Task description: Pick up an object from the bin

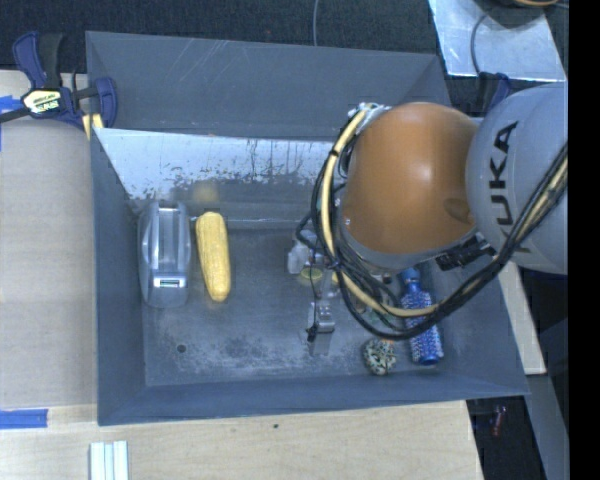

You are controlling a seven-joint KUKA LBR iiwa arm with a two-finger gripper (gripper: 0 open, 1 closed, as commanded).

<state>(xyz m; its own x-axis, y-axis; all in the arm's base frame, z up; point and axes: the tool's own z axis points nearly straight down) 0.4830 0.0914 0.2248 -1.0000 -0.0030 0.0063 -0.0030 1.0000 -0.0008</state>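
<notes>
**Reading the arm: "UKA" over a thinly filled bin**

From the camera view, the only writing you can read is the dark lettering "UKA" running up the grey arm (520,183) at the right. No label on the loose things is legible.

Below the orange cover (410,183), black and yellow cables (365,303) loop round the wrist and hide part of the bin's right side. The gripper (321,326) hangs beneath them over bare floor, right of the middle of the bin (260,88) and toward the near wall. You cannot tell whether it is released or clenched, and it is too dark and small to show whether it holds anything.

Nearest to it, on its right, lies a small speckled lump (380,357) by the near wall. Just beyond that is a blue brush (425,343), its middle crossed by the cables. Well apart on the left, a yellow cob (213,256) lies beside a clear dispenser (166,253), both lengthwise and close together.
</notes>
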